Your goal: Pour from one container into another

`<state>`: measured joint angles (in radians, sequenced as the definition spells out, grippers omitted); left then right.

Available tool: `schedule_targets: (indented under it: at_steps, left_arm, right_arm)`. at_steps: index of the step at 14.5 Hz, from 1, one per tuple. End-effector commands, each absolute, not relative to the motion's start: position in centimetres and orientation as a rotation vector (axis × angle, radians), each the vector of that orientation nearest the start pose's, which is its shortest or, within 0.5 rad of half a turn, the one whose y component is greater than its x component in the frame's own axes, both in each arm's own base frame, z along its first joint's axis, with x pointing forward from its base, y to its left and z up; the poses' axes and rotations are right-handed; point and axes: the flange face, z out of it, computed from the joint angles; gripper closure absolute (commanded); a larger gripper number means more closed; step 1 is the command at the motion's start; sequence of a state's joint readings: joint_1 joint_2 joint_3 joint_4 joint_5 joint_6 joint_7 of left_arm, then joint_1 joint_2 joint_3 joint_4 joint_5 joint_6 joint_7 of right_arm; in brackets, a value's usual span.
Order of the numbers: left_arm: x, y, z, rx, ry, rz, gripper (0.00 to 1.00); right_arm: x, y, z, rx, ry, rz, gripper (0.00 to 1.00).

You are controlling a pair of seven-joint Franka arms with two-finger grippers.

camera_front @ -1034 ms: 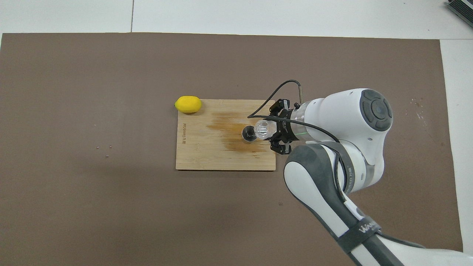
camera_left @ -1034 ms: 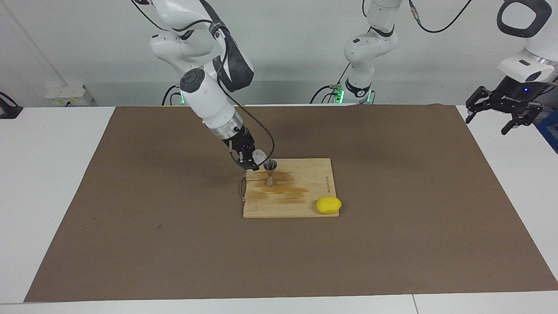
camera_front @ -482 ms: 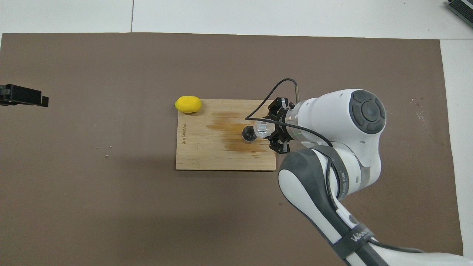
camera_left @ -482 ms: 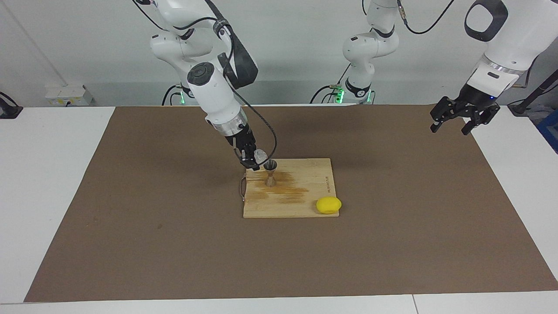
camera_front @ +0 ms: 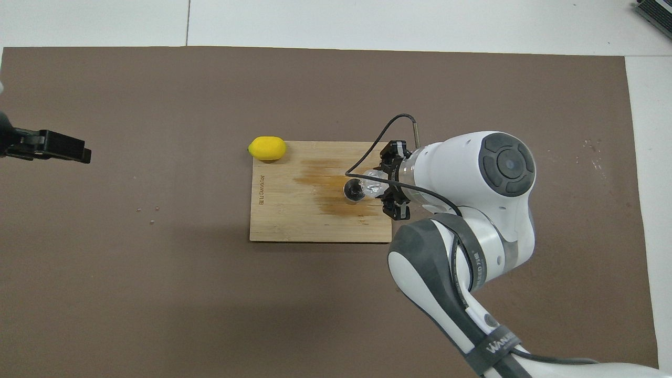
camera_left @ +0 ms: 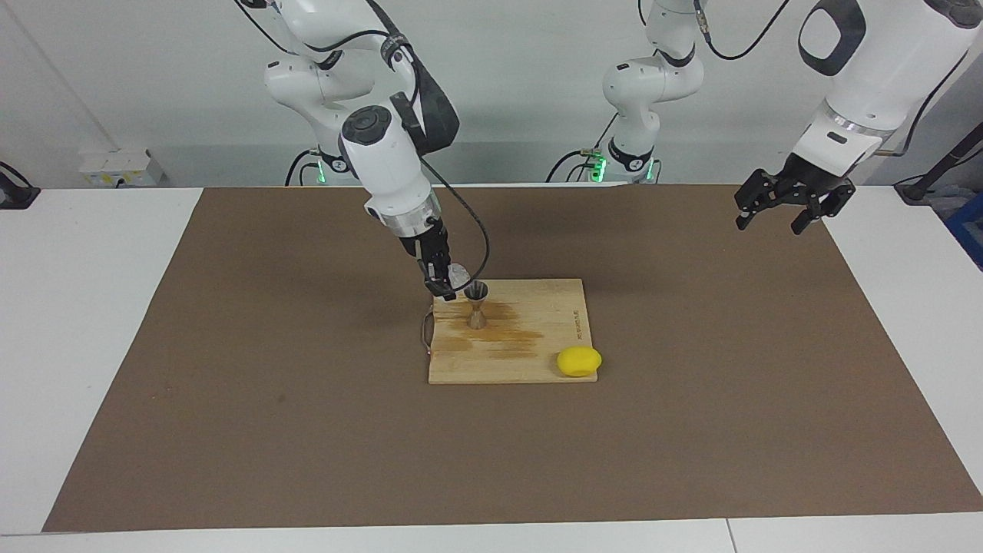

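Observation:
My right gripper (camera_left: 448, 281) is shut on the clear faceted glass tumbler (camera_left: 459, 273) and holds it tipped, mouth toward the grey metal jigger (camera_left: 476, 304). The jigger stands upright on the wooden board (camera_left: 537, 361), toward the board's edge at the right arm's end. In the overhead view the tumbler (camera_front: 374, 180) lies right beside the jigger's open top (camera_front: 354, 190), with the right gripper (camera_front: 386, 181) around it. My left gripper (camera_left: 777, 213) is open and empty, up in the air over the mat's edge at the left arm's end; it also shows in the overhead view (camera_front: 58, 149).
A yellow lemon (camera_left: 579, 361) lies at the board's corner toward the left arm's end, farther from the robots than the jigger. A brown wet stain (camera_front: 336, 189) spreads on the board around the jigger. A brown mat (camera_left: 269, 369) covers the table.
The right wrist has turned more upright and tipped the tumbler further toward the jigger. The left gripper has moved in from the table's end over the mat's edge.

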<state>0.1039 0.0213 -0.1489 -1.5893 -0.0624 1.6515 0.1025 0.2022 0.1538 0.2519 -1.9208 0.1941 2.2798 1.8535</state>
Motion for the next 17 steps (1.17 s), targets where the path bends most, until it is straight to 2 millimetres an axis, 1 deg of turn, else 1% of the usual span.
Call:
schedule_targets:
  at_steps: [1,2,3,6,12,14,15,16,17]
  left_arm:
    - [55.6,-4.4,61.5,-3.144,0.252,-0.046,0.0]
    - [55.6,-4.7,61.4,-3.144,0.26,-0.041,0.0]
    - [55.4,-5.1,61.5,-3.144,0.272,-0.043,0.0]
    - [55.4,-5.0,61.8,-3.15,0.265,-0.053,0.0]
    - [55.3,-3.9,62.1,-3.152,0.239,-0.034,0.0]
    - [55.3,-4.2,62.0,-3.147,0.246,-0.003,0.0]
    - [55.3,-4.5,62.0,-3.144,0.256,-0.007,0.0]
    - [55.3,-5.0,62.1,-3.146,0.265,-0.024,0.0]
    - [55.0,-5.5,62.2,-3.141,0.282,-0.002,0.0]
  right_arm:
    - [55.2,27.3,44.0,-2.082,1.991,0.11,1.0]
    - [55.0,27.7,44.0,-2.091,1.982,0.109,1.0]
    - [55.0,27.7,44.0,-2.101,1.978,0.096,1.0]
    - [55.0,27.6,44.0,-2.123,1.976,0.055,1.0]
    - [55.1,27.6,43.9,-2.124,1.987,0.019,1.0]
    - [55.1,27.6,44.0,-2.121,1.987,0.011,1.0]
    - [54.9,28.1,44.0,-2.128,1.977,0.009,1.0]
    - [54.8,28.1,44.0,-2.132,1.974,0.006,1.0]
    - [54.8,28.1,44.0,-2.138,1.971,-0.003,1.0]
